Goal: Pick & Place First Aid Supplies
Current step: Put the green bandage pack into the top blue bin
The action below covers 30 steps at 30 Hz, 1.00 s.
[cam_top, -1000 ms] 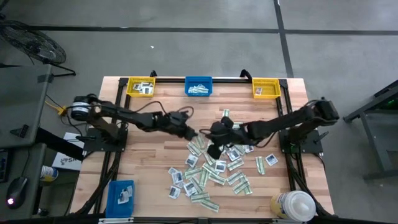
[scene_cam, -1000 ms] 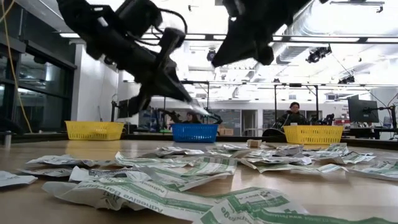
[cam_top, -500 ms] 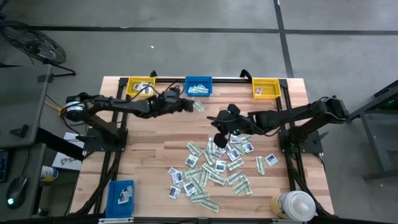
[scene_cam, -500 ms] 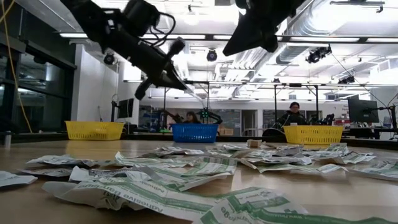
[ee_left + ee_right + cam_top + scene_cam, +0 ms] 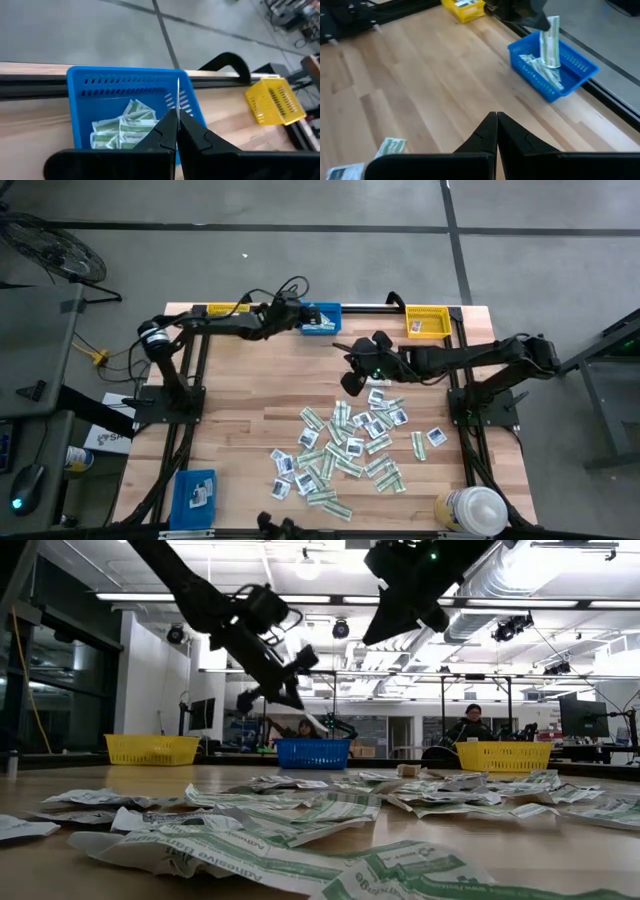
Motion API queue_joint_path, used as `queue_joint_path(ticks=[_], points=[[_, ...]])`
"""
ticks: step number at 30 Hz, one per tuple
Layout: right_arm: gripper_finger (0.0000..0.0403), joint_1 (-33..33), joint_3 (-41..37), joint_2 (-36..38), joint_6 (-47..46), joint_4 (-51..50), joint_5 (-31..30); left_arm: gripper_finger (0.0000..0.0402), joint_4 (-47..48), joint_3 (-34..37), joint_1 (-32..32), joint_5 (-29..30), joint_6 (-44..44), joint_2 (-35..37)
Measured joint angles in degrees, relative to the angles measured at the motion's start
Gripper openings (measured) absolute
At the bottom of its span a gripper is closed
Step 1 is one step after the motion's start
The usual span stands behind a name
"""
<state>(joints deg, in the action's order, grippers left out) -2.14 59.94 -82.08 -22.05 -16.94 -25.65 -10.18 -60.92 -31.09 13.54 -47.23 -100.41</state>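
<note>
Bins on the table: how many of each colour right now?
Yellow bins: 2, one at the far left corner, one at the far right.
Blue bins: 2, one at the far middle, one at the near left.
Total: 4

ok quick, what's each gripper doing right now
left gripper: shut on a green strip packet, above the blue bin
right gripper: shut, holding nothing, above the table
</note>
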Motion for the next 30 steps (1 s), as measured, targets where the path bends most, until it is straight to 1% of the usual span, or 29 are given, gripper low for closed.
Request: queue_joint_path(ticks=[6,12,15,18,21,24,26,30], points=[[0.0,-2.34,0.0,0.0,-1.89,-0.17,-0.4,0.0,0.34,-4.01,-2.76,-5.34,1.04,-5.13],[0.0,-3.88,0.0,0.0,-3.62,-1.02,-0.39,0.0001,0.23,-4.44,-3.96,-7.97,1.4,-6.8],[0.0,-4.38,0.0,0.0,-3.65,-1.19,-0.4,0.0006,0.4,-4.42,-4.94,-11.37,3.61,-7.3],[0.0,-5.16,0.0,0.0,-3.59,-1.46,-0.38,0.003,0.2,-4.44,-5.44,-14.03,5.58,-7.22],[0.0,-6.56,0.02,0.0,-3.51,-2.56,-0.44,0.0064,0.57,-4.44,-5.77,-15.93,7.82,-7.24],[0.0,-8.53,0.02,0.0,-3.67,-4.23,-0.35,0.0097,0.9,-4.44,-5.79,-17.77,8.13,-7.22],[0.0,-10.31,0.02,0.0,-5.0,-5.46,1.71,0.0114,1.86,-4.44,-5.75,-17.78,8.06,-7.22],[0.0,-15.28,0.02,0.0,-7.77,-8.29,9.59,0.0137,3.61,-4.44,-5.66,-17.74,8.0,-7.22]])
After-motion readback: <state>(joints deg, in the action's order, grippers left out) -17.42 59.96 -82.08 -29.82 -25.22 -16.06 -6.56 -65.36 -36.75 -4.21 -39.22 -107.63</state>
